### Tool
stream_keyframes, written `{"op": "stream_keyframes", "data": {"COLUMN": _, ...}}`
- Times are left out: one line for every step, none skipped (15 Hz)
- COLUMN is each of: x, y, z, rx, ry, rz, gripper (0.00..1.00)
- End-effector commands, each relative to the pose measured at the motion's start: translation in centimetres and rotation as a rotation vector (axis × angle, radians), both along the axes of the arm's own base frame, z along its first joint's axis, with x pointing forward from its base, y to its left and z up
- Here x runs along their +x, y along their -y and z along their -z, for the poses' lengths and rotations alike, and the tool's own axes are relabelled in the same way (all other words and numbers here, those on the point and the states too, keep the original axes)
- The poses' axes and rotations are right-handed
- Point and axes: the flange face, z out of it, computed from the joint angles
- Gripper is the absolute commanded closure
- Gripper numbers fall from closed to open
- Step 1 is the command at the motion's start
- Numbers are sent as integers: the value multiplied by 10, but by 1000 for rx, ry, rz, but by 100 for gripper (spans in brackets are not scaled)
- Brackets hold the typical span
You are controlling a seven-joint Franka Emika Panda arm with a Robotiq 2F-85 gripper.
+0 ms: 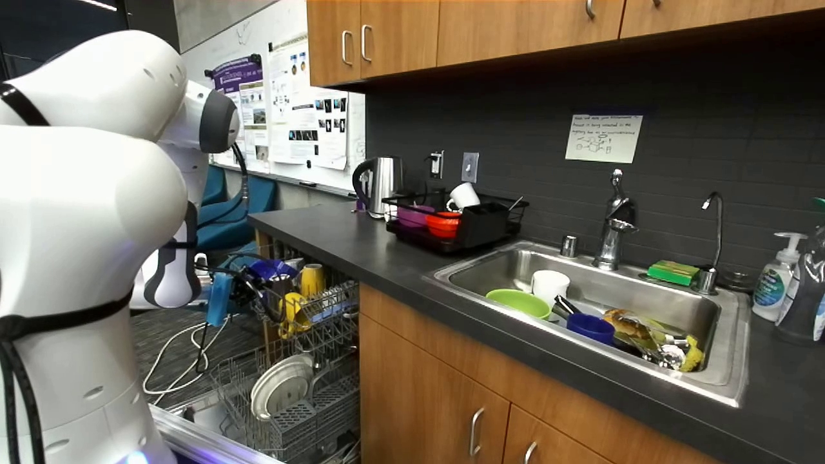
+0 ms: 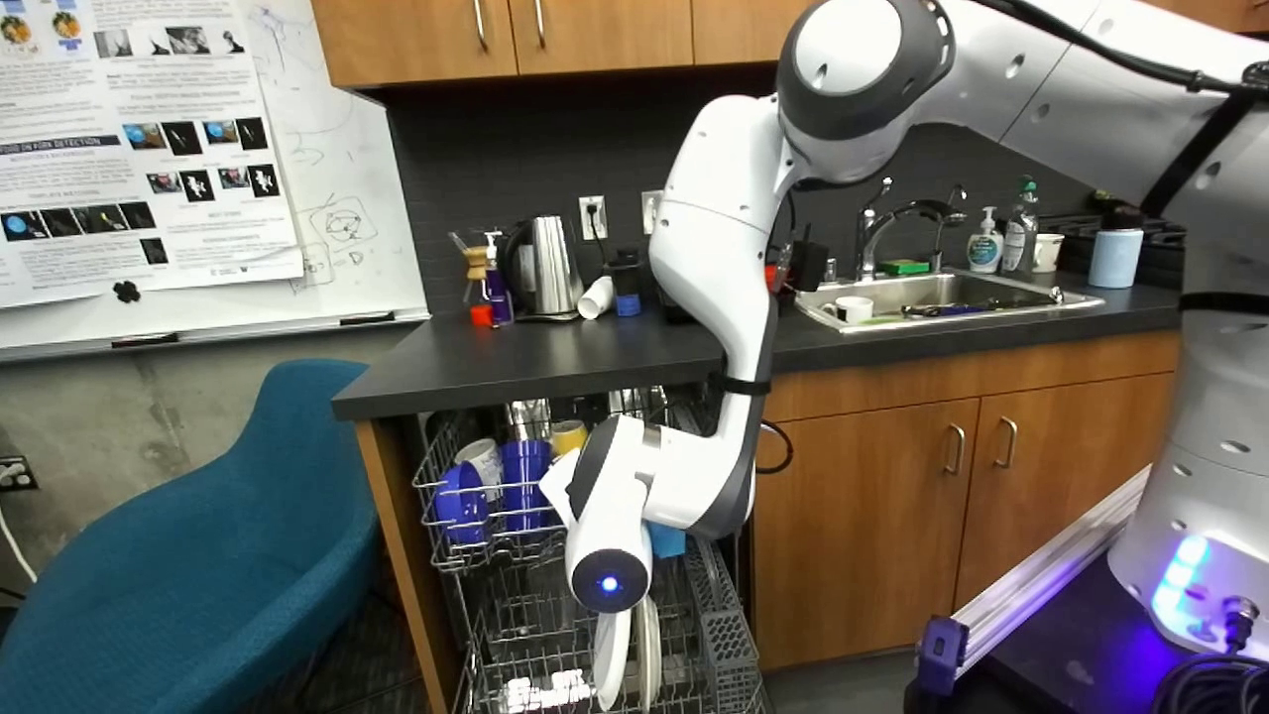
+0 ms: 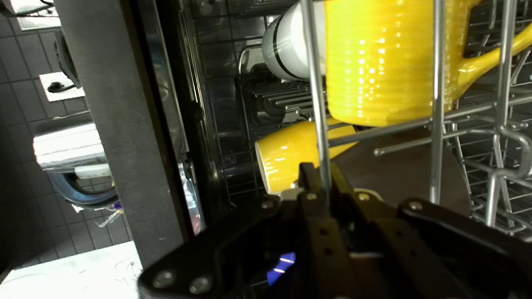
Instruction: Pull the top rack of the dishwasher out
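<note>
- Beneath the countertop's (image 2: 575,352) front edge, near the corner at its free end, we have the dishwasher (image 2: 520,595), and in its upper half the top rack (image 3: 437,124); how far the rack juts past that edge we cannot tell well.
- At the rack's front, our gripper (image 3: 324,176) is pinching a single wire (image 3: 317,104), fingers pressed in from above and below; the wrist view shows it as the wire nearest the countertop, so we take it for the rim. In both exterior views the fingertips are too hidden to judge.
- That wire's long axis runs roughly along the countertop's front edge, crossing between the fingertips. From there the body of the rack lies straight ahead, back under the countertop.
- So, as we judge it, the pull should go squarely away from the front edge, favouring neither corner; a slant could jam the rack or work the wire loose.
- With only one arm (image 2: 709,268), we have no nearer hand to choose; its wrist hangs before the rack, and we would want room behind it for the retreat.
- Just behind the wire sits a yellow mug (image 3: 386,62), and past the fingertips lies a yellow cup (image 3: 286,160); we would begin slowly, since either might tip.
</note>
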Motion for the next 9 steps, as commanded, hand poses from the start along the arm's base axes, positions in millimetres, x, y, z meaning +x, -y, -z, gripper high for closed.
{"op": "stream_keyframes", "data": {"x": -37, "y": 20, "z": 44, "rx": 2, "ry": -65, "rz": 69, "gripper": 98}}
{"op": "stream_keyframes", "data": {"x": -39, "y": 19, "z": 44, "rx": 8, "ry": -57, "rz": 82, "gripper": 98}}
{"op": "stream_keyframes", "data": {"x": -43, "y": 17, "z": 44, "rx": 19, "ry": -48, "rz": 93, "gripper": 98}}
{"op": "stream_keyframes", "data": {"x": -47, "y": 15, "z": 43, "rx": 33, "ry": -32, "rz": 101, "gripper": 98}}
{"op": "stream_keyframes", "data": {"x": -50, "y": 15, "z": 43, "rx": 44, "ry": -20, "rz": 110, "gripper": 98}}
{"op": "stream_keyframes", "data": {"x": -54, "y": 17, "z": 42, "rx": 52, "ry": -6, "rz": 124, "gripper": 98}}
{"op": "stream_keyframes", "data": {"x": -58, "y": 18, "z": 41, "rx": 60, "ry": 1, "rz": 137, "gripper": 98}}
{"op": "stream_keyframes", "data": {"x": -63, "y": 19, "z": 42, "rx": 71, "ry": 4, "rz": 149, "gripper": 98}}
{"op": "stream_keyframes", "data": {"x": -65, "y": 19, "z": 41, "rx": 78, "ry": 7, "rz": 155, "gripper": 98}}
